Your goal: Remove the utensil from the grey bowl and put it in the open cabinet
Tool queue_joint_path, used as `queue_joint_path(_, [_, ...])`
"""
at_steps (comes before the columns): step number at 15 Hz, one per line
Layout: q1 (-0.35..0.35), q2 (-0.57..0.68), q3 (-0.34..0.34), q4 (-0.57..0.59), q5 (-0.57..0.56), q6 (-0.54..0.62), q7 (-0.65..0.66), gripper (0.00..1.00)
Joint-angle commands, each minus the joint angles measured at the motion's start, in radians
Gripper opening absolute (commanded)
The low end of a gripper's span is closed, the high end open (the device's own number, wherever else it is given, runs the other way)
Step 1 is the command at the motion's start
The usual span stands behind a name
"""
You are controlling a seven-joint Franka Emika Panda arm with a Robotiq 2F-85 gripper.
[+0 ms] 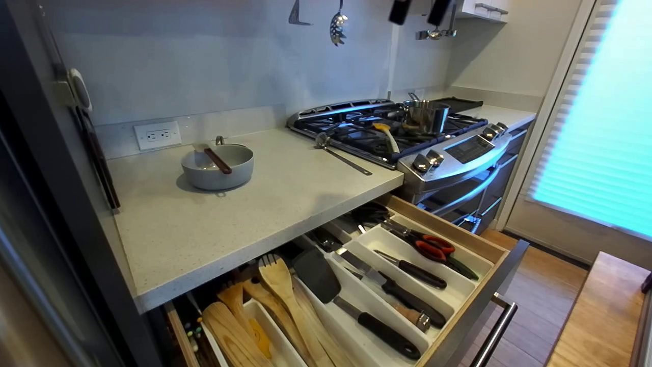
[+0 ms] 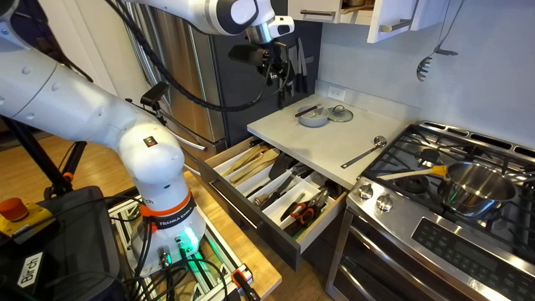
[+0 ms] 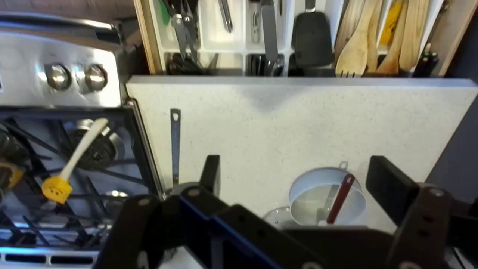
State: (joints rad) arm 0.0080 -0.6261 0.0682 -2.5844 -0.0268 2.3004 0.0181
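Observation:
The utensil, a spatula with a dark red-brown handle (image 1: 218,159) (image 2: 306,110) (image 3: 340,200) and pale head, leans in the grey bowl (image 1: 219,177) (image 2: 313,122) (image 3: 304,184), its handle end over the rim. The bowl stands on the counter. My gripper (image 2: 281,77) (image 3: 293,164) is open and empty, pointing down high above the counter, apart from the bowl. In the wrist view the bowl lies between the fingers, nearer the right one. Black fingertips (image 1: 419,14) show at an exterior view's top edge. The open white upper cabinet (image 2: 389,21) shows partly; most of its inside is cut off.
A glass lid (image 2: 340,113) lies beside the bowl. A ladle (image 1: 349,162) lies near the stove (image 1: 443,158). A pulled-out drawer (image 2: 271,221) full of utensils juts below the counter (image 1: 275,204). A steel pot (image 2: 476,192) sits on the stove. The dark fridge side (image 2: 250,79) borders the counter.

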Motion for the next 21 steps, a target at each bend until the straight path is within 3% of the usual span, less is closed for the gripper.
queue_joint_path(1, [0.017,0.256,0.013,0.088,-0.005,0.237,0.008,1.0])
queue_joint_path(3, [0.045,0.385,-0.004,0.144,0.061,0.33,0.008,1.0])
queue_joint_path(5, [0.121,0.516,-0.051,0.238,0.225,0.305,-0.094,1.0])
queue_joint_path(6, [0.06,0.38,-0.008,0.133,0.115,0.308,-0.019,1.0])
queue_joint_path(9, [0.095,0.508,-0.022,0.225,0.192,0.309,-0.064,1.0])
queue_joint_path(13, [0.096,0.524,-0.025,0.244,0.196,0.309,-0.065,1.0])
queue_joint_path(15, [0.086,0.6,-0.008,0.285,0.126,0.394,0.029,1.0])
queue_joint_path(16, [0.069,0.665,0.006,0.326,0.014,0.417,0.114,1.0])
queue_joint_path(19, [0.091,0.833,0.0,0.457,-0.136,0.472,0.191,1.0])
queue_joint_path(21, [0.124,0.947,0.006,0.556,-0.102,0.496,0.165,1.0])
